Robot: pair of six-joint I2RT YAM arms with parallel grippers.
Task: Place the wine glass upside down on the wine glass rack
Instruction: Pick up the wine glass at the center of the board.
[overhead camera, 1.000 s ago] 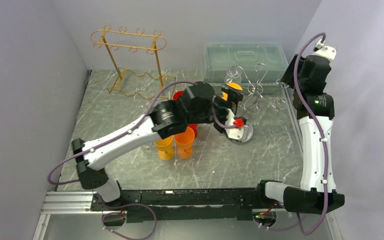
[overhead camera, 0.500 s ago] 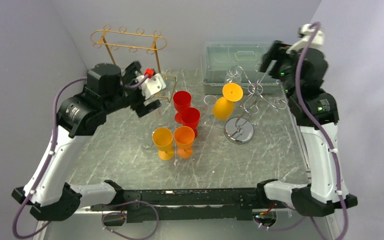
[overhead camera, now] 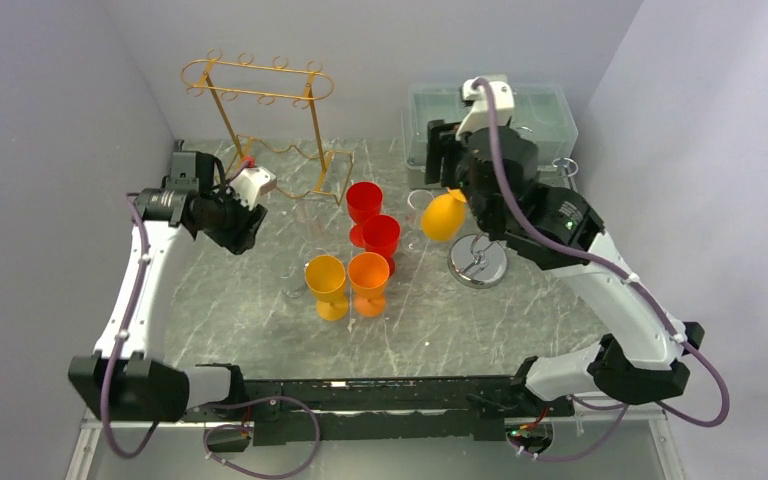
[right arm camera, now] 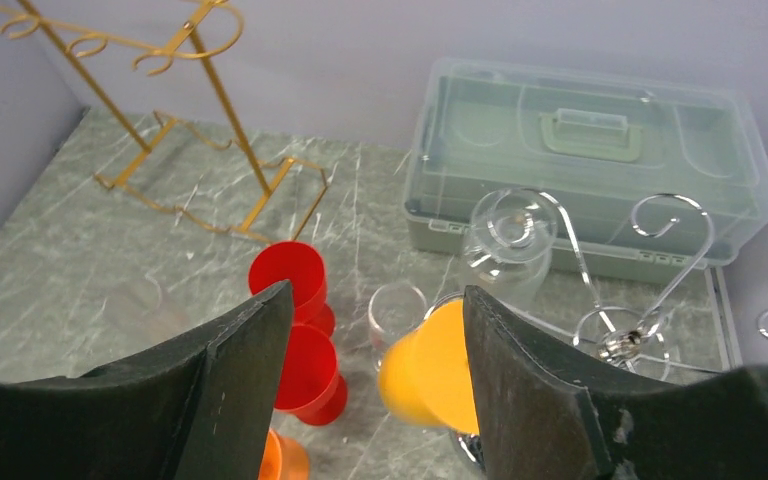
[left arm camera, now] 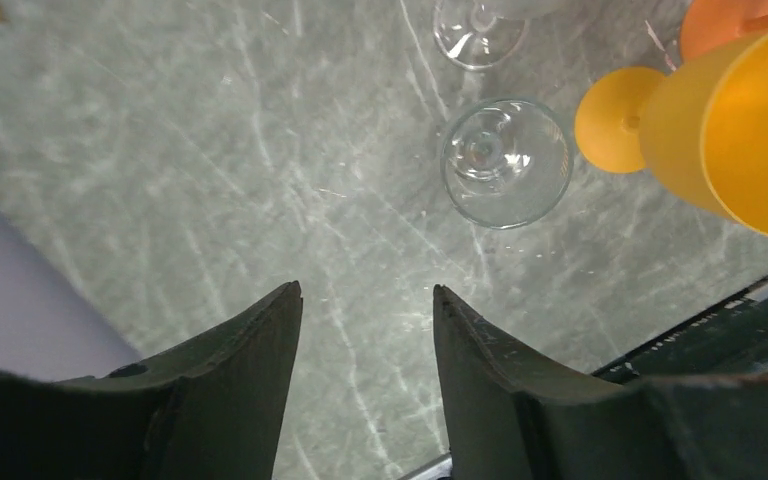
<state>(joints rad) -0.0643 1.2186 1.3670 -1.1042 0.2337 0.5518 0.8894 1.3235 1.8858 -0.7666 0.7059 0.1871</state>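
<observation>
While the left fingers (left arm camera: 240,380) hang wide and empty, the clear glass (left arm camera: 505,160) stands on the surface (left arm camera: 210,170) at their 1 o'clock. I judge this the reaching step; next they must close on its stem. The right fingers (right arm camera: 240,370), also wide, hover above the rack (overhead camera: 478,268).

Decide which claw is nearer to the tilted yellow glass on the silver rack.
Right. The right claw hovers just above the yellow glass, which shows between its fingers; the left claw is across the table by the gold rack.

Left claw (left arm camera: 365,300) open, pointing down; right claw (right arm camera: 375,295) open, held high, angled forward.
</observation>
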